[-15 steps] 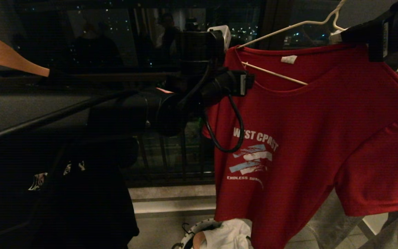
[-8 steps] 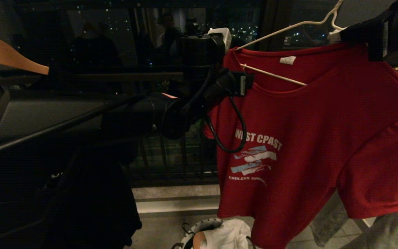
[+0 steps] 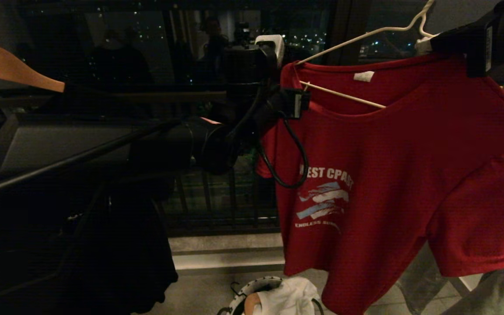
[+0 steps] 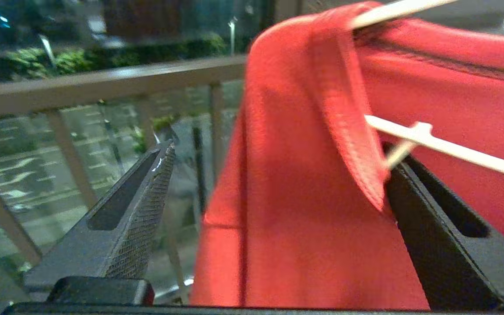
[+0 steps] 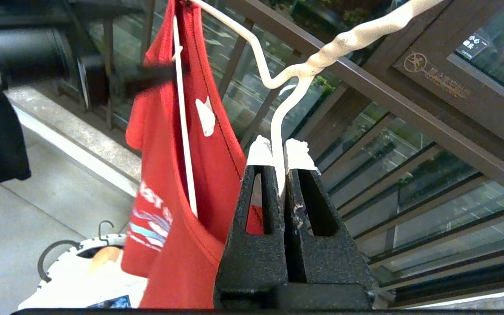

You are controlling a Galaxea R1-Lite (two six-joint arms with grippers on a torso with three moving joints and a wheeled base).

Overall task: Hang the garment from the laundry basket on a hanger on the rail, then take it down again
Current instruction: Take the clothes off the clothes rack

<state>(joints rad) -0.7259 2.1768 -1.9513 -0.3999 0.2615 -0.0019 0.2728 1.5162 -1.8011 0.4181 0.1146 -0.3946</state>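
The hanger [image 3: 368,31] is pinched at its wire just below the twisted neck by the right hand [image 5: 279,151], whose fingers are pressed together on it. By this grip the hanger is judged to be kept steady in the air while the garment [image 3: 392,175] is settled over it. The hanger's hook runs out of the head view, so whether it rests on a rail cannot be told. The garment is draped on the hanger, one hanger arm rising bare above its shoulder and the lower bar crossing the open neckline; the hem hangs well below the hanger, above the laundry basket [image 3: 252,288] on the floor.

The left hand [image 4: 278,175] is held level at the hanger's end, its fingers spread wide on either side of the garment's shoulder fold, nothing being gripped. One finger [image 4: 140,205] stands clear of the cloth; the other lies behind the fold, close under the hanger's small upturned hook [image 4: 409,140]. The left arm is reached across horizontally towards the hanger.
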